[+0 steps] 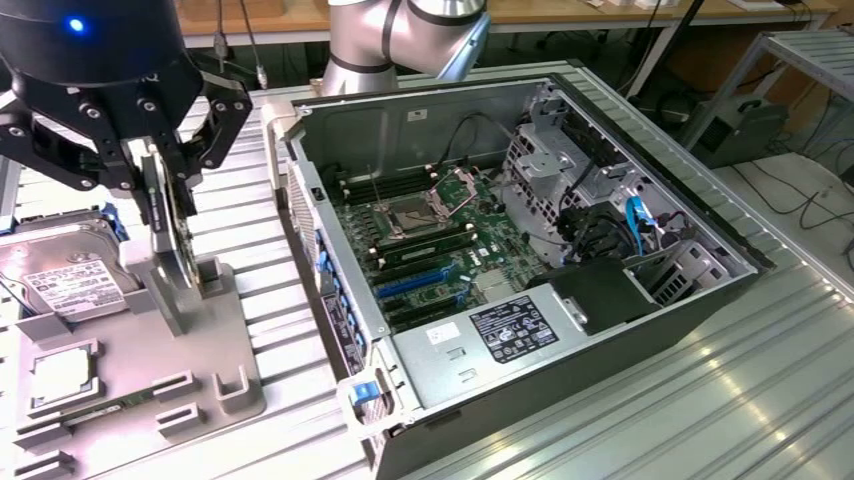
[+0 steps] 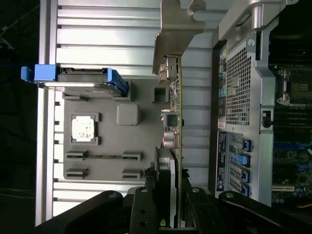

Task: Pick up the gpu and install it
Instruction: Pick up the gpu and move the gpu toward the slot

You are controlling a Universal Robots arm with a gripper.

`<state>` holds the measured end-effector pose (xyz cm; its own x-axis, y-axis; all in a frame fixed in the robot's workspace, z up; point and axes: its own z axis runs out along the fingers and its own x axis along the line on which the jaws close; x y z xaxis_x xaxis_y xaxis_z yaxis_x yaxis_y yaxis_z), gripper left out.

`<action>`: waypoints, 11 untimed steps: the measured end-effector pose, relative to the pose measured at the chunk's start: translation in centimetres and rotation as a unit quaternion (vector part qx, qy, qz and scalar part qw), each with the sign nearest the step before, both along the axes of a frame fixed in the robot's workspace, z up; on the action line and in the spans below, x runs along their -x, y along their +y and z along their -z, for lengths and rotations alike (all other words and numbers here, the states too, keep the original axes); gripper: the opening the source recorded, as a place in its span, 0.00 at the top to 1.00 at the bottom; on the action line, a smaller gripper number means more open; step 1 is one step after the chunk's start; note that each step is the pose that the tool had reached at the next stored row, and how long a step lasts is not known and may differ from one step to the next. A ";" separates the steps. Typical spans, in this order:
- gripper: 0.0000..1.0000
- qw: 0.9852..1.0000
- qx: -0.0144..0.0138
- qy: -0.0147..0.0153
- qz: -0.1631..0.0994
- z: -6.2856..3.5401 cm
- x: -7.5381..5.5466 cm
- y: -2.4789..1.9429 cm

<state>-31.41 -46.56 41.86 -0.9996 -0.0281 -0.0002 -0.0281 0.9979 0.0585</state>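
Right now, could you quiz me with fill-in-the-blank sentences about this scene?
1. The jaws are shut on the thin flat black circuit card, which stands ____ on its edge.
2. The boxy silver hard drive with a white label lies on the exterior view's ____ of that card.
3. The open black metal computer case lies on the exterior view's ____ of the card.
Missing words: upright; left; right.

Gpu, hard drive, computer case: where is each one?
gpu point(image 2: 175, 34), wrist view, its silvery bracket.
hard drive point(image 1: 60, 275), exterior view, its white label.
computer case point(image 1: 387, 125), exterior view, its inner wall.
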 end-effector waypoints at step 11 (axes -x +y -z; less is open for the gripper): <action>0.72 1.000 0.000 0.000 0.000 -1.66 0.0 0.00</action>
<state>-31.42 -46.56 43.52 -0.9996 -0.0281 -0.0002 -0.0281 0.9979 0.0586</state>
